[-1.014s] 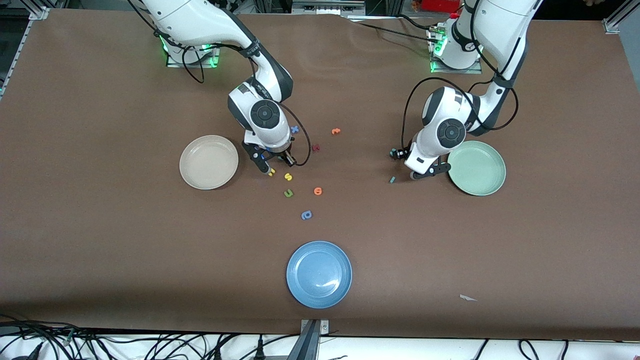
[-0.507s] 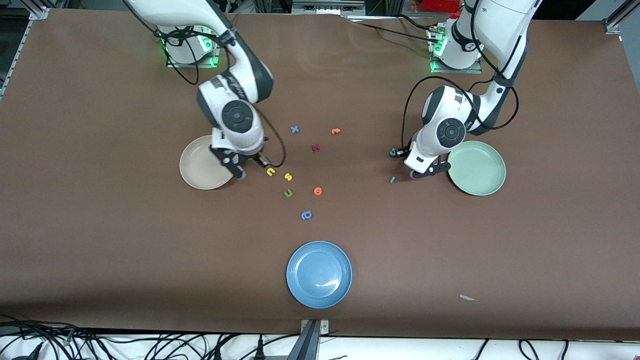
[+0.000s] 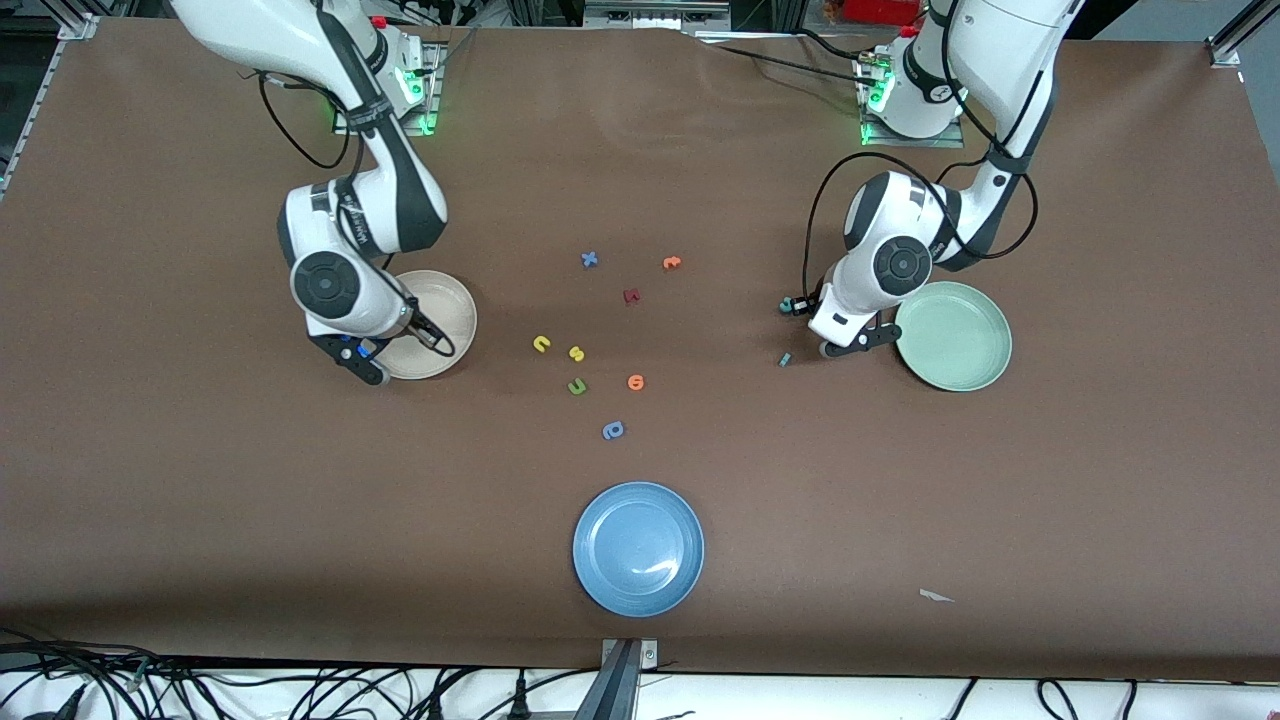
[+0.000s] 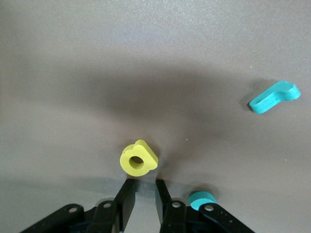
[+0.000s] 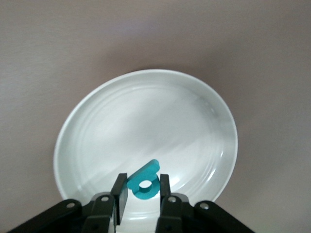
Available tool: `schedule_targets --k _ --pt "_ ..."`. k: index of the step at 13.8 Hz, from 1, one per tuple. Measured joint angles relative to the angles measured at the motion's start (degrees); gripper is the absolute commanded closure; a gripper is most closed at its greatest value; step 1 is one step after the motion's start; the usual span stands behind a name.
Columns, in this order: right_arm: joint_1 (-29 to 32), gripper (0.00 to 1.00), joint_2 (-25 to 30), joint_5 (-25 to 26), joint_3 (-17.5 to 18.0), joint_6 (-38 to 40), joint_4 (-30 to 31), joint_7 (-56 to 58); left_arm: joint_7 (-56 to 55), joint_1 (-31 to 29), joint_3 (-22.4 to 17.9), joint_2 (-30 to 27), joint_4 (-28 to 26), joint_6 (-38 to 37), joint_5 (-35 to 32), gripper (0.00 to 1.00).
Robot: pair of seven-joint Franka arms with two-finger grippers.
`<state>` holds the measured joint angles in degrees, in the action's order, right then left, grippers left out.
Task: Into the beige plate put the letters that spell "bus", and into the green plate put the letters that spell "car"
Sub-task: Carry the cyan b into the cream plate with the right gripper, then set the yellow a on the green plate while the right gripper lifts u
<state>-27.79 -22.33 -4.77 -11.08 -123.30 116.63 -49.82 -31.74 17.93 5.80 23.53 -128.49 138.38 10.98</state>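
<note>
Brown table [image 3: 200, 480]: the right gripper [image 5: 141, 191] hangs over the beige plate [image 5: 97, 126], jaws clamped on the teal "b" [image 5: 144, 183]; release likely comes next. The left gripper [image 4: 144, 187], jaws narrowly parted and empty, stops short of the yellow "a" [image 4: 138, 158], with the green plate [image 3: 955, 335] at its three o'clock.

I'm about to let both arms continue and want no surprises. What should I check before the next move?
1. Teal toy letter "b" clamped in the right hand: ok.
2. Right hand over the round beige plate: ok.
3. Yellow toy "u" and yellow toy "s" in the beige plate: not ok, both lie on the table.
4. Yellow toy "a" gripped by the left hand: not ok, it lies on the table right at the hand.
5. Round green plate holding teal "c" and thin teal "r": not ok, both lie on the table.
</note>
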Motion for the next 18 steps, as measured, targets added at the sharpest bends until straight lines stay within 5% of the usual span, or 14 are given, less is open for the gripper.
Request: schedule_targets --k 7,12,15,18 --pt "-0.4 0.08 1.5 -2.3 1.0 -0.1 -0.1 0.7 -1.7 -1.2 -0.1 0.0 0.3 0.1 0.2 0.60" --pt "-1.0 0.50 2.0 -3.3 8.2 -5.3 -1.7 0.6 -1.9 -2.8 -0.3 0.4 1.3 0.1 0.2 0.61" --pt "-1.8 0.51 0.5 -3.4 10.7 -9.6 -2.4 -3.0 -2.6 -2.7 -0.1 0.7 1.5 0.1 0.2 0.63" --pt "-3.9 0.51 -3.3 -3.4 11.0 -12.4 -5.0 -10.3 -3.0 -2.6 0.0 0.8 1.6 0.1 0.2 0.78"
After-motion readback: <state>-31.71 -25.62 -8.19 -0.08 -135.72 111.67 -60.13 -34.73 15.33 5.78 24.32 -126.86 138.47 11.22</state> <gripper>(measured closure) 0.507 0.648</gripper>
